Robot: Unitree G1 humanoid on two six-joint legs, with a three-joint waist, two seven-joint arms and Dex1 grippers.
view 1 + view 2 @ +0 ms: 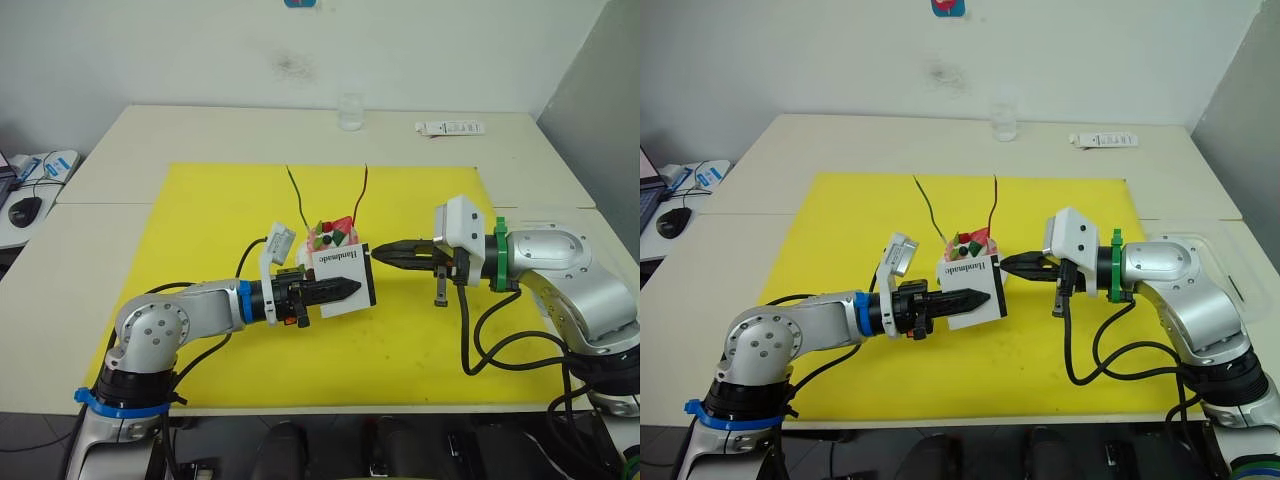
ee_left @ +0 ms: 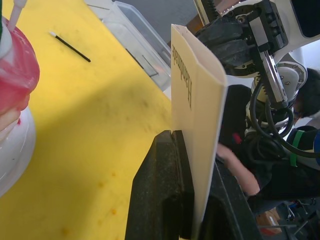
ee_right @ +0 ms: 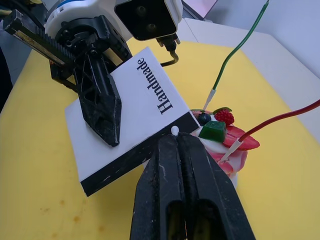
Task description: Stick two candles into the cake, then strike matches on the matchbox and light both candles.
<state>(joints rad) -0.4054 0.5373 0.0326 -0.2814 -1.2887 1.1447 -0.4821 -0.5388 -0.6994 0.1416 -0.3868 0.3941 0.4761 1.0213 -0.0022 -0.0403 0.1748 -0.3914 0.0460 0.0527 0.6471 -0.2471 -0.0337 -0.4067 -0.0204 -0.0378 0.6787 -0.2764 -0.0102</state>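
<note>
Left gripper (image 1: 345, 289) holds matchbox (image 1: 345, 278); match (image 3: 175, 131) touches strip

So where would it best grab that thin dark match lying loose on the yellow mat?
Probably the bare end of the thin dark match, away from its pale head, coming straight down across it: it lies flat on the yellow mat, leaving no gap underneath.

I count two candles standing in one cake (image 1: 333, 238) near the frame's middle: one green (image 1: 296, 195), one red (image 1: 362, 190). There is one matchbox (image 1: 342, 278) and two hands, left (image 1: 345, 290) and right (image 1: 381, 251). I see two matches: one white-tipped (image 3: 175, 131), one lying on the single yellow mat (image 2: 70, 47).
</note>
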